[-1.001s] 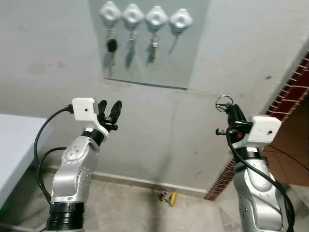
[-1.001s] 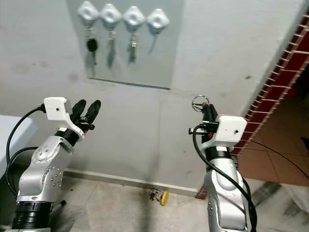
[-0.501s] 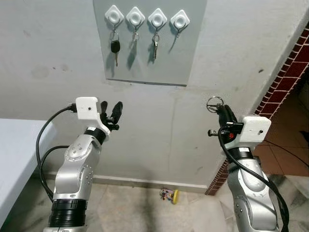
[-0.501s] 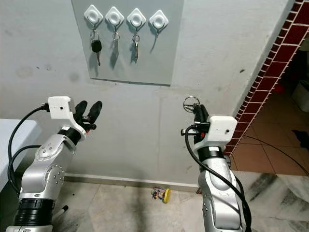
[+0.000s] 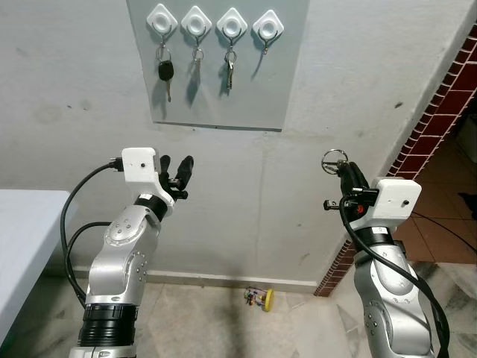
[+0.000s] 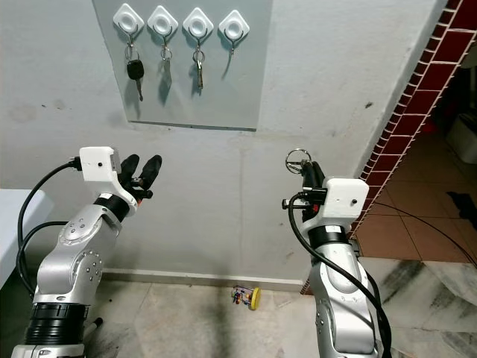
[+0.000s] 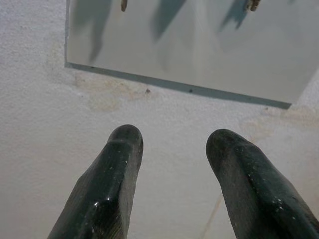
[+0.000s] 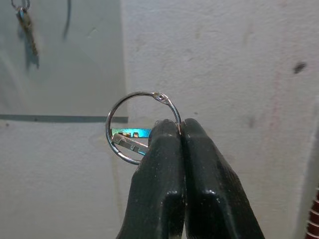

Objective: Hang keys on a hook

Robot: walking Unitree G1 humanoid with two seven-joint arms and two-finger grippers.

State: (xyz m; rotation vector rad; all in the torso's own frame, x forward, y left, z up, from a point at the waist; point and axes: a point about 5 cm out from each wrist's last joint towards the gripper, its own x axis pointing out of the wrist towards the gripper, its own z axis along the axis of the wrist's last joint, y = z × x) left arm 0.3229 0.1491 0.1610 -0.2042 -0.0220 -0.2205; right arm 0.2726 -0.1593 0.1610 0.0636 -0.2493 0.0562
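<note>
While we move slowly, little differs:
Right gripper (image 8: 180,134): clamped on the key ring (image 8: 142,127), below the board (image 5: 217,63).
Left gripper (image 7: 172,149): fingers apart.
Hooks: three hold keys, the rightmost hook (image 5: 267,26) bare.

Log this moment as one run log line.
right tool shut on key ring | left tool open, empty | rightmost hook free | keys not yet hung

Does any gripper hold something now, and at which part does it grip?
The right gripper holds the key ring, pinched at its wire rim. The left gripper is open and holds nothing.
</note>
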